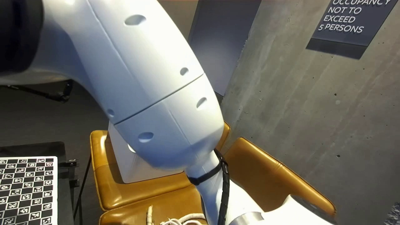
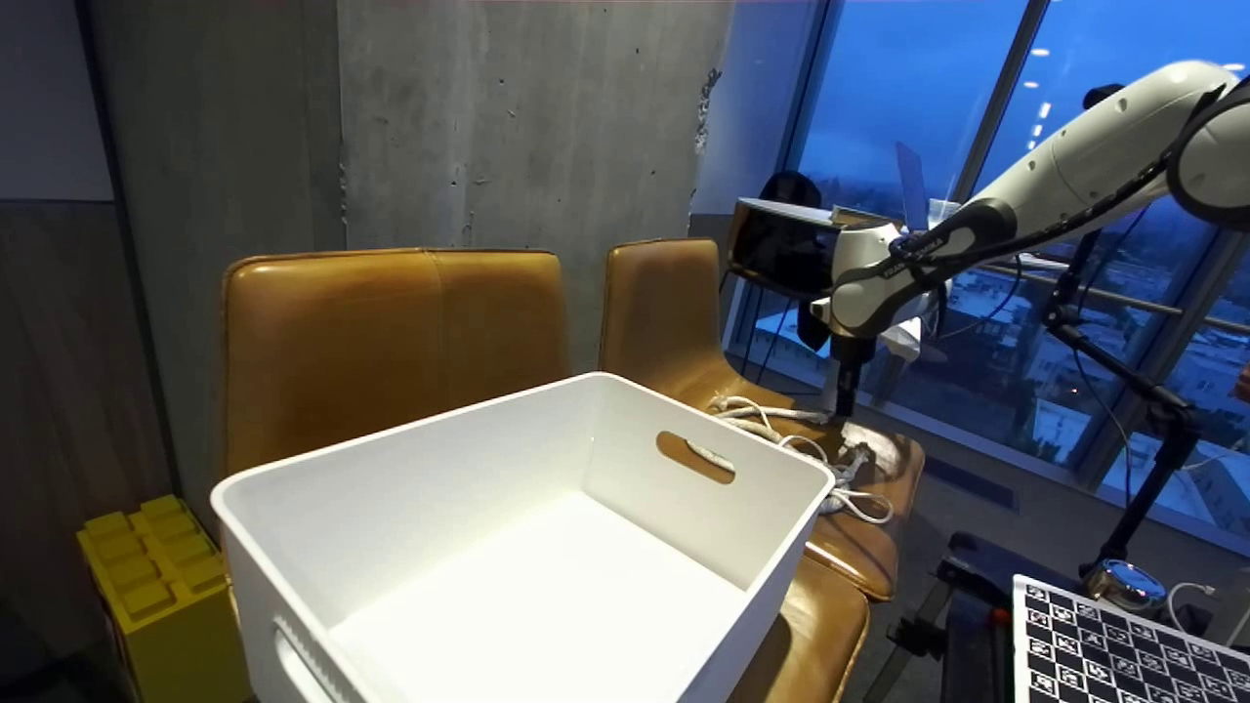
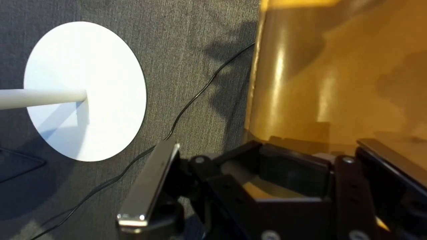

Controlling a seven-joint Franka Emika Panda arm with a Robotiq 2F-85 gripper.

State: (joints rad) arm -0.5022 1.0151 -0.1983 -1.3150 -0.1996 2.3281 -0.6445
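In an exterior view, the gripper (image 2: 846,405) is hanging straight down over the tan chairs (image 2: 674,312), its jaws pressing together; whether a strand is sitting between them, I cannot tell. The rope (image 2: 803,416) is lying in loose loops on the seats right by the fingertips, spreading from nine o'clock round to six o'clock of them; actual contact is too small to make out. The open white bin (image 2: 469,478) is standing at about eight o'clock from the gripper. A yellow block (image 2: 161,596) is sitting at nine o'clock from the bin, and a checkered board (image 2: 1123,644) is lying at four o'clock from the gripper. The arm (image 1: 168,87) is filling much of an exterior view, a sign (image 1: 340,18) showing at two o'clock. In the wrist view, a round base (image 3: 103,83) is resting on the floor (image 3: 200,26) between nine and ten o'clock, and a cable (image 3: 181,113) is running from one toward eight.
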